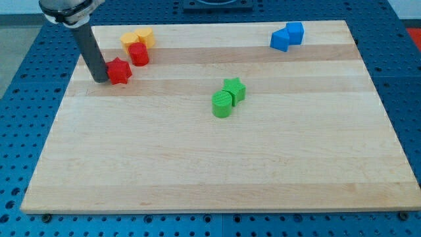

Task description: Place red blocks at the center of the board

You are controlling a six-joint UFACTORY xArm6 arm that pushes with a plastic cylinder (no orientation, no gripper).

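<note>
Green cylinder (222, 104) centre, red star (120, 71) touching tip (101, 79) rt

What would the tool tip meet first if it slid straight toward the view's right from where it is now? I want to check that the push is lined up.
My tip sits just left of the red star block, apparently touching it, so that block comes first.

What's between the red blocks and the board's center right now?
Two green blocks, a green star and a green cylinder, occupy the center. My tip already touches the red star; the red cylinder sits just beyond.
</note>
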